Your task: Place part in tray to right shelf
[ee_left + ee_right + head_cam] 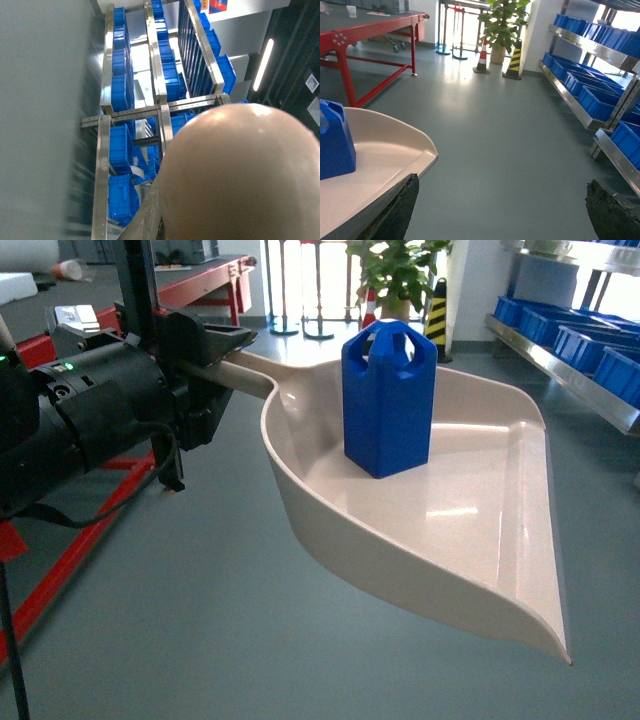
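A beige scoop-shaped tray (450, 530) hangs over the floor. My left gripper (215, 365) is shut on its handle at the left. A blue part (388, 400) with a notched top stands upright in the tray's back half. In the left wrist view the tray's rounded underside (240, 175) fills the lower right, with one dark finger (145, 222) beside it. In the right wrist view, my right gripper (502, 181) is open over bare floor, and the tray (375, 155) and part (335, 142) sit at its left. The right shelf (590, 350) holds blue bins.
The metal shelf (590, 95) with blue bins runs along the right wall, and its rails (160, 105) show in the left wrist view. A red-framed table (350, 40) stands at the left. A potted plant (502, 25), a cone (482, 57) and a striped post (514, 60) stand at the back.
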Controlling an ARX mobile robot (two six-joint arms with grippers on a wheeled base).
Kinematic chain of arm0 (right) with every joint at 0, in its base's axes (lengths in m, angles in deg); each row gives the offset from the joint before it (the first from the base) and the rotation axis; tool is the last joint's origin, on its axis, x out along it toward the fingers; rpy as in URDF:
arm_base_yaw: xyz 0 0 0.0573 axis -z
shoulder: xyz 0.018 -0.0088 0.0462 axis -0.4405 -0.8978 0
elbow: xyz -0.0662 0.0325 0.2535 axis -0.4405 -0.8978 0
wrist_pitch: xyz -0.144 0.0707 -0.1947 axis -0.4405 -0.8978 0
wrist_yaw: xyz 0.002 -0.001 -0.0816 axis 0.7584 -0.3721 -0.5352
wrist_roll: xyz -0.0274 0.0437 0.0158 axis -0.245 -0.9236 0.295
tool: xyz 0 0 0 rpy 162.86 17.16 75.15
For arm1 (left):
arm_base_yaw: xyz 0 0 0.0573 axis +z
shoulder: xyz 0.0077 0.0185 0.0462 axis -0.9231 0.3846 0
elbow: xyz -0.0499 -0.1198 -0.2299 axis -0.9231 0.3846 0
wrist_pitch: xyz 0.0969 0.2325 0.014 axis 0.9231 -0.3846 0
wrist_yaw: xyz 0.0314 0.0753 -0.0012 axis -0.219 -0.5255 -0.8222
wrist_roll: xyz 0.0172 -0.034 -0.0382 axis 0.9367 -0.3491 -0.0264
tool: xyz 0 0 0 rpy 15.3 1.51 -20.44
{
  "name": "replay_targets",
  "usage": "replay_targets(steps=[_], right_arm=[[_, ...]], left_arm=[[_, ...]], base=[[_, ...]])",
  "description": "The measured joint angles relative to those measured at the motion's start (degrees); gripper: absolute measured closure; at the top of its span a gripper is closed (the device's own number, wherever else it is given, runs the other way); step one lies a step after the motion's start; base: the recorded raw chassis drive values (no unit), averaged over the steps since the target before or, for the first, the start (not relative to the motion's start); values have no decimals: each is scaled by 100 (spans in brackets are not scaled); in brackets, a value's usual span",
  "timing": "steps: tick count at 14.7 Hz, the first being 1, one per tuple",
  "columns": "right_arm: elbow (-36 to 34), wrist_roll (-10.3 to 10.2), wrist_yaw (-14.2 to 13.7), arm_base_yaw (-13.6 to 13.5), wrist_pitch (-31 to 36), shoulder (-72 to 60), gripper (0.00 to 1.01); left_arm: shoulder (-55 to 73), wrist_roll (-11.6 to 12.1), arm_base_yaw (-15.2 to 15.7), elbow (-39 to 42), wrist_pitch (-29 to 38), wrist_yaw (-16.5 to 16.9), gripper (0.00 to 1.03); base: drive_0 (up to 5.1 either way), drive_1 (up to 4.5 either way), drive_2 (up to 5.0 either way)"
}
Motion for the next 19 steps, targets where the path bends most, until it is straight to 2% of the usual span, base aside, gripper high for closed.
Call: replay_targets(steps=[19], right_arm=[[0, 0, 4, 4, 7, 7, 3]], left_arm=[[-4, -2, 0, 0, 9, 2, 89]], base=[[2, 429, -426]])
